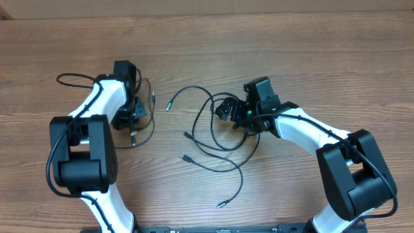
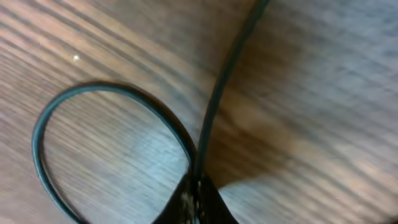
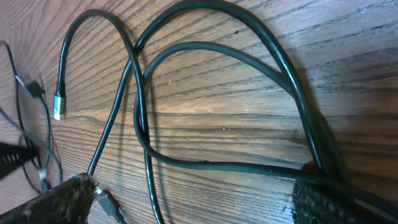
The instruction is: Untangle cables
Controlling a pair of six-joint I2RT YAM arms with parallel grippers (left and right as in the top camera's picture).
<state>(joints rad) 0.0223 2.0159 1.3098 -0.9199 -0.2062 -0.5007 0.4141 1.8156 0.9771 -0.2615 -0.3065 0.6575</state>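
Left pincer, mostly cropped, on blurry cable

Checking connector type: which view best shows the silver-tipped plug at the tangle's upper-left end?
Right wrist: the silver-tipped plug lies close and sharp. Overhead shows it only as a tiny bright end. Left wrist shows just a blurred cable loop, no plug.

Black cables, every one of them, glossy against the table, which was warm brown wood grain streaked with darker lines right out to its edges. One plug tip flashed silver. The arms wore white shells with black joints, and a green light glowed.
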